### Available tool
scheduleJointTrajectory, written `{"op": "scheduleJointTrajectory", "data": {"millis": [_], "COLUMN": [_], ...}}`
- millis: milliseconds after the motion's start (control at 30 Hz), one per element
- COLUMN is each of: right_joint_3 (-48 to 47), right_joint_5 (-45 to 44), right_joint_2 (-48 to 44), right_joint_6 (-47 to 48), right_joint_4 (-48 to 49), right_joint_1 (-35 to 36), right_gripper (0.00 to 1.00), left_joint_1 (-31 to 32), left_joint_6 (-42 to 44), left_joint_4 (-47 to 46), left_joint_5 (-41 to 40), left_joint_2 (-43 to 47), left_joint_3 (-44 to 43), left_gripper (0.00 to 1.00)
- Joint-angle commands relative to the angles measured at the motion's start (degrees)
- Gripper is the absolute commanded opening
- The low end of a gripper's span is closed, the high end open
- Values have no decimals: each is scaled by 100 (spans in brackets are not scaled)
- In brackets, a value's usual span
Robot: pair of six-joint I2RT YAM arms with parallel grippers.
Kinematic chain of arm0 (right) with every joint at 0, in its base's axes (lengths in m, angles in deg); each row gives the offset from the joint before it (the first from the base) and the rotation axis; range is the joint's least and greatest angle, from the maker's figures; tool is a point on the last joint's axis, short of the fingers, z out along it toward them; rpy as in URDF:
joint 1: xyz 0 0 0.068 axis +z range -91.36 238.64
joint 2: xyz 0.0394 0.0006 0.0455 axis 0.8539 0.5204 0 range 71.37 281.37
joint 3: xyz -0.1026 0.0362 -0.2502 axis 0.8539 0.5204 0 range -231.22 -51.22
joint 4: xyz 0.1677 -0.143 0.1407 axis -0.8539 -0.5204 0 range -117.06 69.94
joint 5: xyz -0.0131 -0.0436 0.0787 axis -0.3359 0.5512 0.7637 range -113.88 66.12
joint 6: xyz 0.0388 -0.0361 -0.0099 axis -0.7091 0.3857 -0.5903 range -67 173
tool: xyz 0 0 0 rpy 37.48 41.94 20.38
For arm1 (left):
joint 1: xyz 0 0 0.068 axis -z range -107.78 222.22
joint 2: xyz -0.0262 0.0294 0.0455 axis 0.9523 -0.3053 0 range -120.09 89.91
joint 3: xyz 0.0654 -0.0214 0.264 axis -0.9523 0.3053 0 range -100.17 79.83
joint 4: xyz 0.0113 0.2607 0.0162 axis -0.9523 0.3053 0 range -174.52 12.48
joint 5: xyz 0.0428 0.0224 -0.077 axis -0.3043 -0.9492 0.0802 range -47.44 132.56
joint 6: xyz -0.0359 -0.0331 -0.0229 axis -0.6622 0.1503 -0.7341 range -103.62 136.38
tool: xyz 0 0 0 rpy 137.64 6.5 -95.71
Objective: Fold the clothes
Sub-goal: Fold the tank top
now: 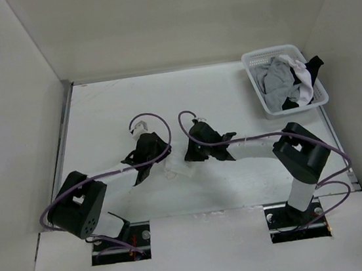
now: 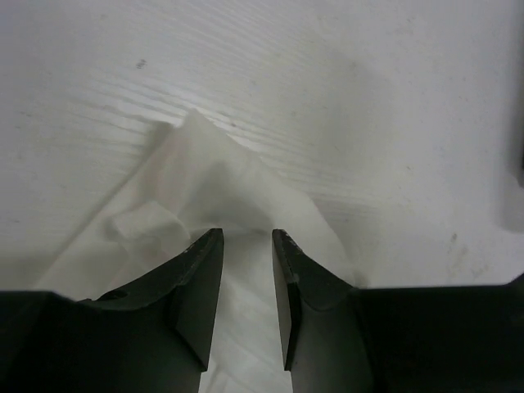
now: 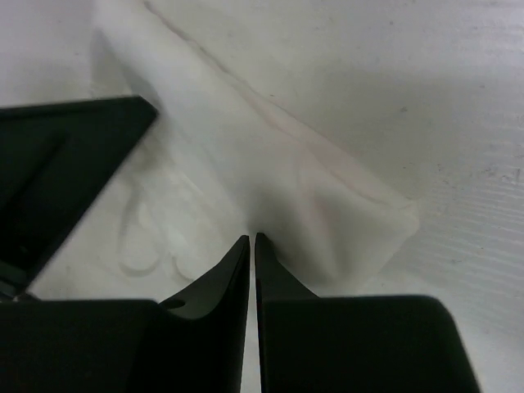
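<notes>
r end effector (image 3: 252, 237) nips white garment (image 3: 327, 196), l end effector (image 2: 247, 236) spread

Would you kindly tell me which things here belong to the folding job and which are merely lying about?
Job: white garment, left pincer, right pincer.
Lying about: white lattice basket, holding a grey garment and a black garment.

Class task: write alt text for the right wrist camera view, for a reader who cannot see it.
The right gripper pinches a pucker of the white garment between its two black, nearly touching fingers. The garment lies folded on the white table, one corner pointing right. A blurred black shape juts in from the left.
</notes>
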Motion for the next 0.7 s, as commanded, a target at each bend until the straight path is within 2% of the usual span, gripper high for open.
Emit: {"op": "scheduleJointTrajectory", "data": {"millis": [0, 167, 333, 400, 500, 600, 667], "right_joint_3": [85, 243, 340, 323, 393, 726, 1086], "right_joint_5": [-50, -138, -156, -182, -453, -866, -1244], "right_joint_2": [146, 164, -72, -388, -1046, -1784, -2329], "right_joint_6": [-154, -181, -128, 21, 232, 425, 522], "right_joint_4": [432, 405, 432, 432, 361, 361, 361], "right_joint_1": [36, 36, 36, 149, 360, 501, 580], "right_gripper": [10, 9, 13, 23, 44, 58, 63], "left_joint_1": [-282, -493, -538, -468, -336, -82, 208], "left_joint_6": [-81, -187, -231, -231, -178, -90, -73], "left_joint_4": [-606, -536, -300, 156, 930, 1301, 1345], "left_joint_5": [-18, 17, 114, 53, -70, -79, -149], "left_joint_2": [-48, 547, 2215, 2954, 3668, 3889, 3907], "left_joint_3": [165, 788, 1413, 1475, 1414, 1352, 1309], "left_gripper": [28, 28, 38, 42, 50, 54, 55]}}
